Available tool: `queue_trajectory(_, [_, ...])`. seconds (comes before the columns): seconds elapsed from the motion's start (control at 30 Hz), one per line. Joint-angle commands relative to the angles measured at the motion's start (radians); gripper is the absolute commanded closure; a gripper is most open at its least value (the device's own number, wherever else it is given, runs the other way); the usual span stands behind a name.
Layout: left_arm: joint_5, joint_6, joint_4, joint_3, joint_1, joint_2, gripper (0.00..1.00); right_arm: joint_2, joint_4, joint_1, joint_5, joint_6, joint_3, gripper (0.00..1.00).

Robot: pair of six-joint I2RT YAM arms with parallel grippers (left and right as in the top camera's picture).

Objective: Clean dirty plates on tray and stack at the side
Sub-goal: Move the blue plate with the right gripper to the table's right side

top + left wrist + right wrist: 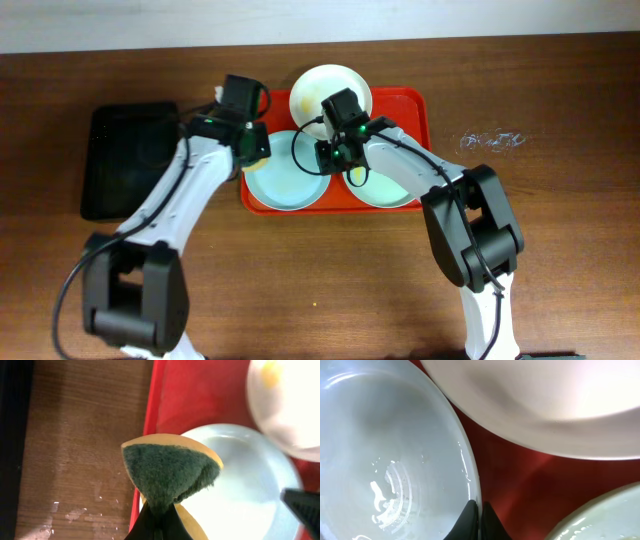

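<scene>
The red tray (415,105) holds three plates. A white plate (318,85) with a yellow smear sits at the back. A mint-green plate (283,180) lies front left and another (385,190) front right. My left gripper (159,522) is shut on a yellow sponge with a green scouring face (167,470), held over the left plate's left rim (240,485). My right gripper (479,517) is shut on the right rim of the left mint plate (385,460). The white plate (545,400) is just beyond it.
A black tray (125,160) lies on the wooden table left of the red tray. Water drops mark the wood (75,510) beside the tray's left rim. A smudge of marks (490,140) lies on the table to the right.
</scene>
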Motion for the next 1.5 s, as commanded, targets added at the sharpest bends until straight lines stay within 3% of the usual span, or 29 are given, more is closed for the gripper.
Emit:
queue_trajectory(0.0, [0.065,-0.01,-0.035,0.01,0.097,-0.081,1.0,-0.098,-0.029,0.055,0.203,-0.069,0.052,0.96])
queue_trajectory(0.17, [0.065,-0.01,-0.102,0.01,0.227,-0.086,1.0,-0.145,-0.072,0.19,0.747,-0.284,0.148,0.96])
queue_trajectory(0.2, [0.065,-0.01,-0.108,0.01,0.247,-0.086,1.0,-0.145,-0.052,0.24,0.943,-0.41,0.155,0.96])
queue_trajectory(0.3, [0.068,-0.01,-0.12,0.01,0.272,-0.086,1.0,-0.145,0.05,0.317,1.249,-0.622,0.155,0.96])
queue_trajectory(0.43, [0.069,-0.01,-0.134,0.01,0.272,-0.086,1.0,-0.145,0.284,0.391,1.471,-0.973,0.155,0.96])
queue_trajectory(0.57, [0.069,-0.01,-0.141,0.01,0.272,-0.086,1.0,-0.145,0.343,0.41,1.519,-1.06,0.155,0.96])
queue_trajectory(0.63, [0.069,-0.01,-0.142,0.01,0.272,-0.086,1.0,-0.145,0.323,0.412,1.533,-0.959,0.154,0.96])
queue_trajectory(0.67, [0.068,-0.01,-0.142,0.01,0.272,-0.086,1.0,-0.145,0.227,0.405,1.51,-0.768,0.153,0.96])
queue_trajectory(0.73, [0.069,-0.01,-0.145,0.01,0.272,-0.086,1.0,-0.144,-0.098,0.375,1.238,-0.383,0.153,0.96])
queue_trajectory(0.77, [0.069,-0.01,-0.147,0.01,0.272,-0.086,1.0,-0.145,-0.203,0.352,1.172,-0.113,0.154,0.96])
queue_trajectory(0.83, [0.069,-0.01,-0.151,0.01,0.272,-0.086,1.0,-0.176,-0.254,0.337,1.171,0.119,0.154,0.96])
queue_trajectory(0.93, [0.069,-0.01,-0.157,0.01,0.272,-0.086,1.0,-0.336,-0.248,0.234,0.922,0.143,0.155,0.96])
queue_trajectory(1.03, [0.069,-0.01,-0.157,0.01,0.271,-0.086,1.0,-0.401,-0.303,-0.098,0.247,0.203,0.151,0.96])
queue_trajectory(1.07, [0.069,-0.01,-0.157,0.01,0.271,-0.086,1.0,-0.397,-0.309,-0.198,0.148,0.202,0.135,0.96])
queue_trajectory(1.23, [0.069,-0.01,-0.156,0.01,0.271,-0.086,1.0,-0.372,-0.288,-0.646,0.063,0.182,0.036,0.96])
queue_trajectory(1.33, [0.069,-0.01,-0.157,0.01,0.271,-0.086,1.0,-0.334,-0.135,-0.787,0.072,0.137,-0.09,0.96])
queue_trajectory(1.47, [0.068,-0.01,-0.155,0.01,0.271,-0.086,1.0,-0.319,0.147,-0.848,0.13,0.138,-0.352,0.96])
